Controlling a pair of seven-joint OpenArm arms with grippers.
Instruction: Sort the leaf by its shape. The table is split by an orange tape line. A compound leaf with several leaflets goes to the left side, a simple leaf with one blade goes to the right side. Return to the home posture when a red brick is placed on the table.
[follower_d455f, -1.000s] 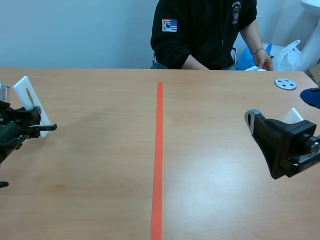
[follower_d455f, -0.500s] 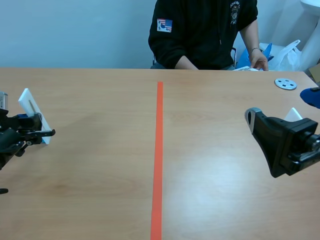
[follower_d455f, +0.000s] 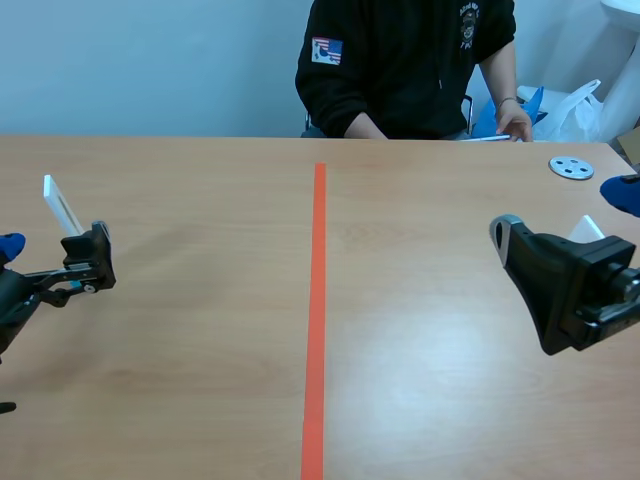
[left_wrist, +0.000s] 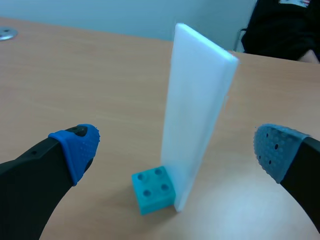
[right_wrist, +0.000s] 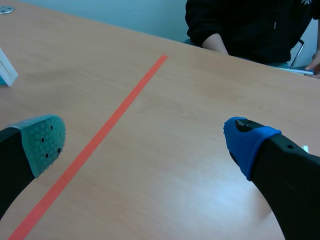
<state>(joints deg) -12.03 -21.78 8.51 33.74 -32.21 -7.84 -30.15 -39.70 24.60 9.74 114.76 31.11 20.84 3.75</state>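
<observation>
No leaf shows anywhere on the table (follower_d455f: 200, 380), on either side of the orange tape line (follower_d455f: 317, 300). I'd expect one to be light, limp and easily torn, best pinched gently at the stalk. The left gripper (left_wrist: 176, 147) gapes wide with a white plate (left_wrist: 200, 100) standing upright against a teal block (left_wrist: 150, 190) just ahead, and the right gripper (right_wrist: 146, 142) is spread just as wide, holding nothing.

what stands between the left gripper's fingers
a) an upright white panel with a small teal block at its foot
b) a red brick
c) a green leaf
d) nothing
a: the left wrist view shows a white panel standing upright with a teal block at its foot, in the gap of the open left gripper, touched by neither finger.
</observation>
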